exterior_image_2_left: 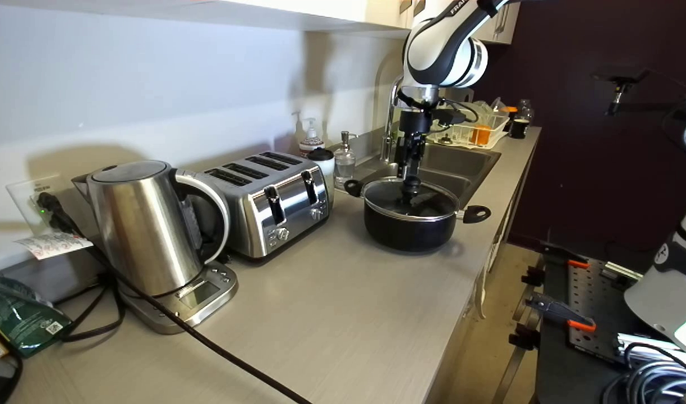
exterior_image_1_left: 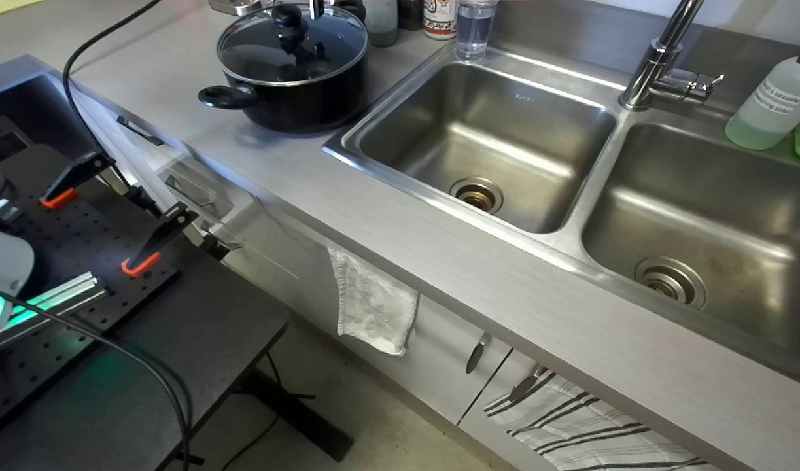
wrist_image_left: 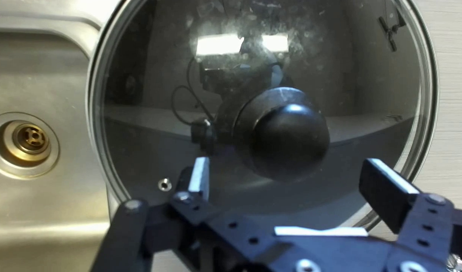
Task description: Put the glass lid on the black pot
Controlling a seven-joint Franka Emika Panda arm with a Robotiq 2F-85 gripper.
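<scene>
Bag: far left of your gripper in an exterior view; green, its print too small for you to read.
Paper tag: also well left of the gripper; red lettering, too blurred to make out.
Kettle and toaster: left of the gripper, the toaster nearer to it.
Pot: beneath your gripper, on the counter; its long axis runs handle to handle, one handle pointing to the counter's front edge, its twin toward the wall.
Lid: on the pot, just below the gripper, lying flat with its rim along the pot's rim; it is round, so you get a direction only from the knob.
Knob: points up toward your tool; in the wrist view it shows between the fingers, mostly beyond their tips.
Gripper: unclenched, its fingers spread wide, with a gap you can see on both sides of the knob.
Arm: above the gripper; the lettering you can read starts "FRAN".
Soap bottle: far right of the gripper in an exterior view; you can read "à vaisselle" over "washing soap".
</scene>
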